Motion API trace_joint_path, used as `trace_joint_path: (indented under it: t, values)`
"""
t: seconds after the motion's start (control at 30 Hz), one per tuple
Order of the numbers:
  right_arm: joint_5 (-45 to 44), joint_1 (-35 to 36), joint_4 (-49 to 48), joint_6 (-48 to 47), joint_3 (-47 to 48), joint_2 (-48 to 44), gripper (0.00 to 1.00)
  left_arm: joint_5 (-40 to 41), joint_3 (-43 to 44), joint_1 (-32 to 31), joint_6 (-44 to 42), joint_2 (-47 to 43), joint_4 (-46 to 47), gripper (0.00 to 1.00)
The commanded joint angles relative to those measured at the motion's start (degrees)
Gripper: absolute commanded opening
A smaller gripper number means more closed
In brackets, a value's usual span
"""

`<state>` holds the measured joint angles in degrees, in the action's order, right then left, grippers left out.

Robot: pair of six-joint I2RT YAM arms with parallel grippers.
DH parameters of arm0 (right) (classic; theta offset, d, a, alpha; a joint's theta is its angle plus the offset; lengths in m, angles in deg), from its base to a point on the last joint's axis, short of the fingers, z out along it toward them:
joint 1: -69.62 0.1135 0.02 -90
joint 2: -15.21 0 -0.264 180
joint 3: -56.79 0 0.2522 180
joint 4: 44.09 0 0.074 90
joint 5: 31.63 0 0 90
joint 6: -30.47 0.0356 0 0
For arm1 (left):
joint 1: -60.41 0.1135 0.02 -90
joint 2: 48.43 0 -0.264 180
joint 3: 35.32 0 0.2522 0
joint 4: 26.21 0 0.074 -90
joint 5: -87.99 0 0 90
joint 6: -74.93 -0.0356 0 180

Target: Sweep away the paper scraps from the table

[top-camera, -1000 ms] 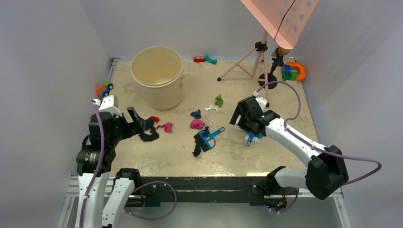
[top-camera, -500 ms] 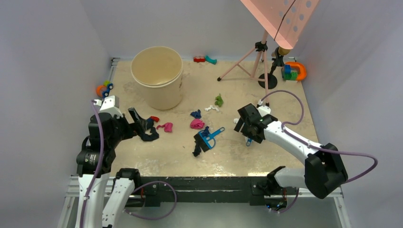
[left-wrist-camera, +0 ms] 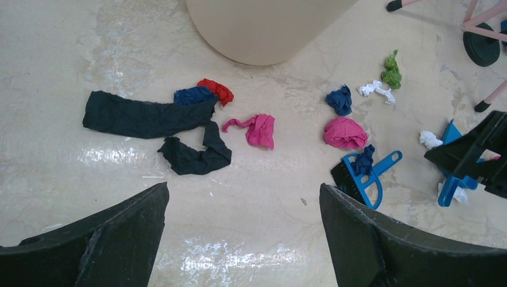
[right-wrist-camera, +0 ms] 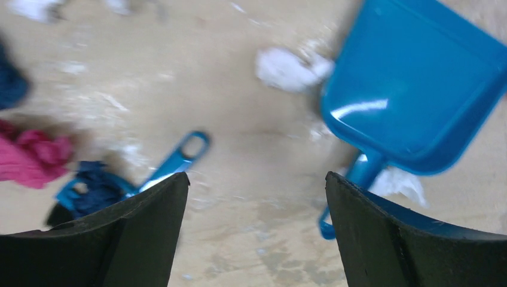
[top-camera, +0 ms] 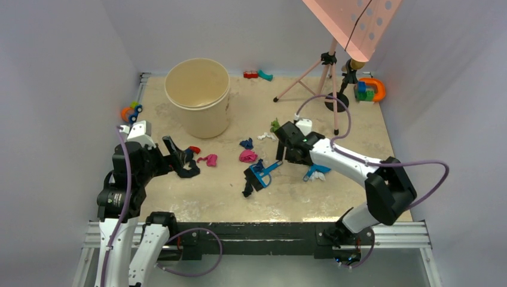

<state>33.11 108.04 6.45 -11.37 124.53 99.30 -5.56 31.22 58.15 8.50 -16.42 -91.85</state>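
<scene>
Paper scraps lie mid-table (top-camera: 335,128): a magenta wad (top-camera: 248,156), a pink one (top-camera: 209,159), a dark blue one (top-camera: 246,143), green (top-camera: 275,126), white (top-camera: 267,136) and black strips (top-camera: 188,170). The blue brush (top-camera: 261,173) lies flat with a dark blue scrap (right-wrist-camera: 95,188) on it. The blue dustpan (right-wrist-camera: 418,113) rests on the table with a white scrap (right-wrist-camera: 287,67) at its lip. My right gripper (right-wrist-camera: 256,179) hangs open and empty between the brush handle and the dustpan. My left gripper (left-wrist-camera: 243,188) is open and empty, near the black strips (left-wrist-camera: 146,116).
A big cream bucket (top-camera: 198,95) stands at the back left. A pink tripod stand (top-camera: 326,78) with a black foot is at the back right. Plastic toys sit by the far edge (top-camera: 257,75), the right corner (top-camera: 370,89) and the left rail (top-camera: 131,111).
My right gripper has swung left, from over the dustpan to the gap between the dustpan and the brush. The left arm has not moved.
</scene>
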Motion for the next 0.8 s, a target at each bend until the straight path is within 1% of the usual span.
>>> trace_joint_path:
  t: [0.0, 0.13, 0.23, 0.37, 0.47, 0.6, 0.67, 0.73, 0.77]
  values:
    - [-6.5, 4.8, 1.8, -7.8, 9.4, 6.0, 0.88, -0.8, -0.1, 0.3, 1.1, 0.2, 1.9, 0.99]
    - [-4.0, 6.1, 1.5, -10.1, 13.4, 11.2, 0.88, -0.9, -0.1, 0.3, 1.1, 0.4, 1.9, 0.99]
    - [-1.2, 6.1, 0.2, -6.7, 14.0, 12.7, 0.87, -1.0, -0.1, 0.3, 1.1, 0.5, 2.0, 0.99]
    - [3.2, 6.1, -1.2, 4.8, 13.6, 14.1, 0.84, -1.1, -0.1, 0.3, 1.2, 0.6, 2.0, 0.99]
    - [5.7, 6.1, 0.3, 14.1, 14.3, 15.5, 0.82, -1.4, -0.1, 0.3, 1.1, 0.7, 2.1, 0.99]
    - [5.9, 6.0, 2.8, 23.5, 15.5, 17.2, 0.78, -1.5, -0.1, 0.3, 1.1, 0.5, 2.0, 0.99]
    - [6.8, 5.5, 3.0, 27.7, 14.8, 17.3, 0.74, -1.4, -0.1, 0.3, 1.0, 0.3, 2.0, 0.99]
    - [7.2, 4.8, 3.9, 32.3, 13.6, 17.4, 0.65, -1.4, -0.1, 0.3, 1.1, 0.0, 1.9, 0.99]
    - [7.2, 4.3, 4.7, 34.0, 13.5, 17.7, 0.64, -1.3, -0.2, 0.3, 1.1, -0.1, 1.8, 0.99]
